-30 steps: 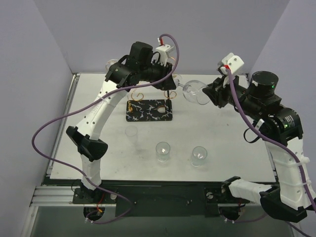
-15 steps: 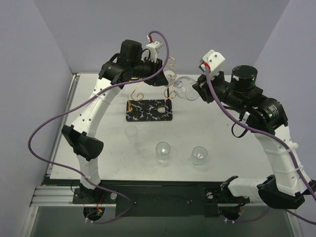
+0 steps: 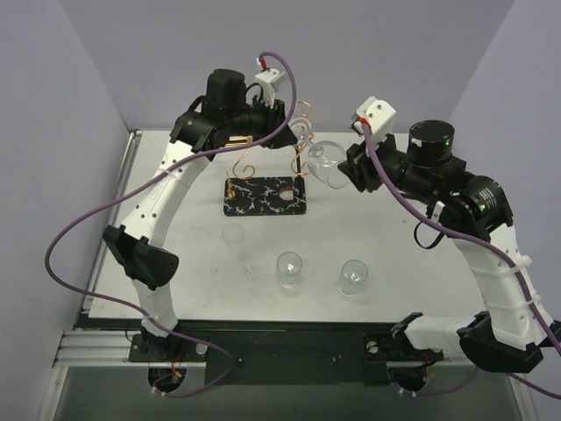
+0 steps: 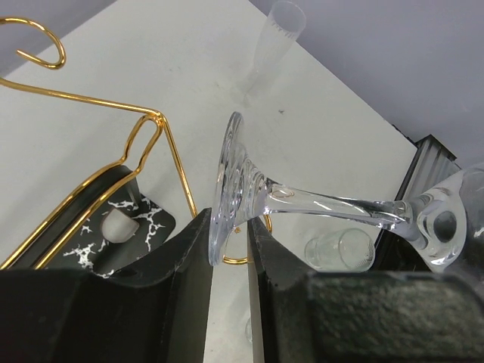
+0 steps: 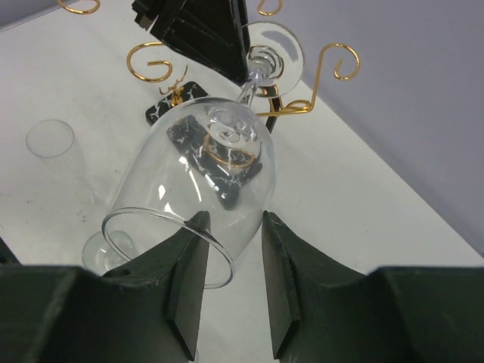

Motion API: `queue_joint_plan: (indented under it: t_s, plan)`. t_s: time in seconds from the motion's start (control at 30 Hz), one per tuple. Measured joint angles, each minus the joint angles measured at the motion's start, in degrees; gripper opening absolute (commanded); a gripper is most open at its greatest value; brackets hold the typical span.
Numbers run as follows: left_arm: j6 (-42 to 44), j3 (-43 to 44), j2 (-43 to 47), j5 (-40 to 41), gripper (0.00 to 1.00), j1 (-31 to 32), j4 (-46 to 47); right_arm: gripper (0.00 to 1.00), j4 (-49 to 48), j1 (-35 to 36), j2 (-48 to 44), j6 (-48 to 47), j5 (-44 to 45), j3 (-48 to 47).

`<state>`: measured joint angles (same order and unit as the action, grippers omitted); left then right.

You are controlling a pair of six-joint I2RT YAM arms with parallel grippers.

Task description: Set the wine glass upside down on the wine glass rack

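Wine glass (image 3: pixel 323 158) is in the air, roughly on its side, just off the right end of the wine glass rack (image 3: pixel 263 195), not on it. Rack sits mid-table toward the far edge of the table (image 3: pixel 394 254). Left gripper (image 4: pixel 229 234) pinches the glass foot. Right gripper (image 5: pixel 233 219) has its fingers either side of the bowl; can't tell if it is squeezing. A gold rack wire runs right behind the foot, with curled loops close by. On the near half stand left tumbler (image 3: pixel 233 232), middle tumbler (image 3: pixel 289 267) and right tumbler (image 3: pixel 354 274). Tall flute (image 4: pixel 286 23) stands at the far edge.
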<state>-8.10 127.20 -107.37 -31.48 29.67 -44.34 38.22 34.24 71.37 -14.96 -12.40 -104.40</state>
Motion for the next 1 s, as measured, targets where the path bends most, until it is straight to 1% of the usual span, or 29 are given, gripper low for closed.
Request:
queue_joint_plan:
  t_s: [0.47,0.77,0.93,1.0]
  plan:
    - [5.4,-1.2,2.9,1.0,0.0,-0.2,1.4,0.39,3.3,0.0,-0.3,1.0,-1.4,0.2]
    - [7.2,-1.2,4.1,1.1,0.0,-0.9,1.3,0.39,4.1,-0.1,-0.3,1.0,-1.4,0.5]
    - [8.0,-1.2,4.9,0.5,0.0,-1.7,1.2,0.4,4.5,-0.2,-0.3,1.2,-1.4,0.7]
    - [8.3,-1.2,5.3,0.1,0.0,-2.1,1.0,0.42,4.6,-0.2,-0.3,1.2,-1.4,0.7]
